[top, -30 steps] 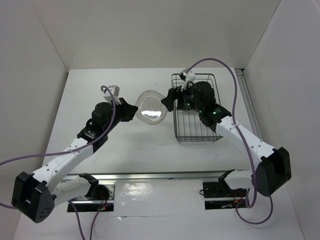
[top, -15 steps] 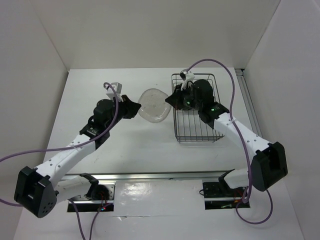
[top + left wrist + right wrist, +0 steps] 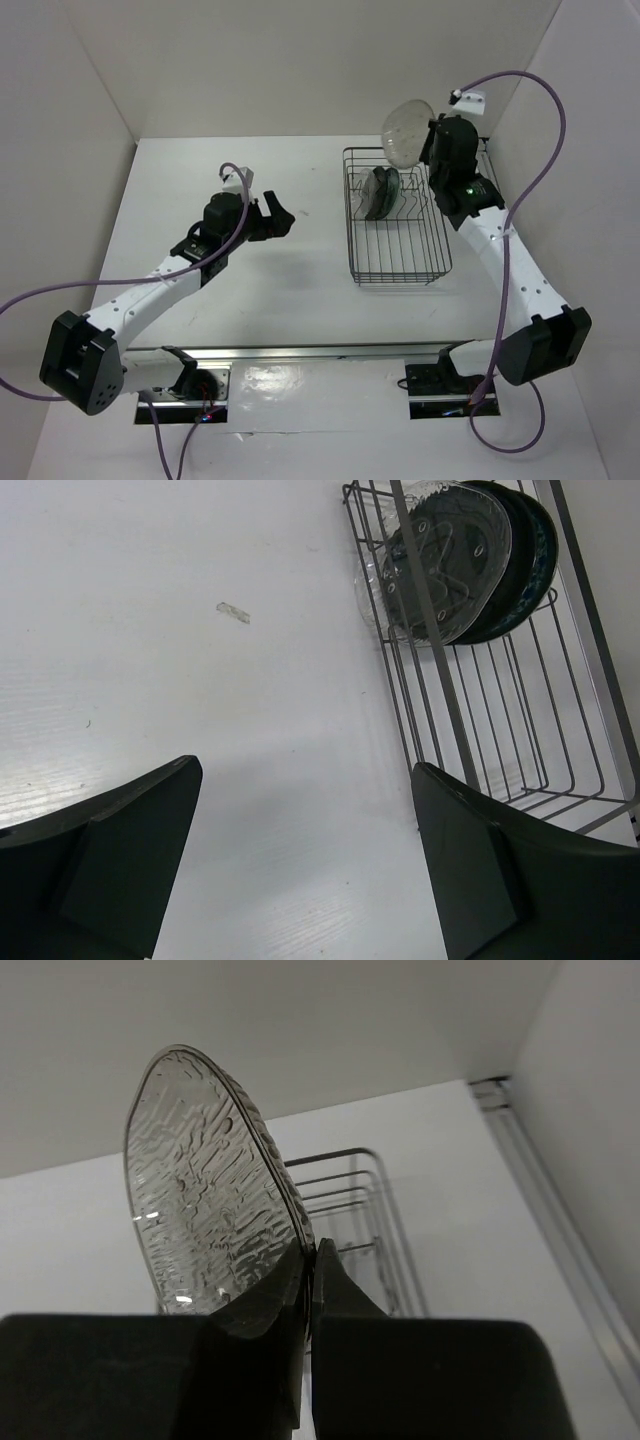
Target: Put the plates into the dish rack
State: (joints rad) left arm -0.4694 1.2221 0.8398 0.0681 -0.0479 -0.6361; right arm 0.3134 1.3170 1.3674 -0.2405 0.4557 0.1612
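Observation:
My right gripper [image 3: 428,140] is shut on the rim of the clear glass plate [image 3: 404,132], holding it on edge in the air above the far end of the dish rack [image 3: 440,262]. In the right wrist view the fingertips [image 3: 310,1252] pinch the ribbed glass plate [image 3: 200,1190], with the rack's wires [image 3: 345,1185] below. Three plates stand on edge in the rack's far part: a spotted one [image 3: 445,560] in front, a black one [image 3: 512,580], a blue-patterned one [image 3: 543,545] behind. Left of the rack, my left gripper [image 3: 281,217] stands open over bare table, its fingers [image 3: 120,850] wide apart and holding nothing.
A tiny clear scrap [image 3: 233,612] lies on the white table left of the rack. White walls close in on three sides. A metal track [image 3: 545,1210] runs along the table's right edge, and an aluminium rail [image 3: 320,352] crosses the near edge by the arm bases.
The glass plate went from the left gripper to the right one. The left gripper opened and stayed left of the rack. The right arm lifted the plate up and back over the rack.

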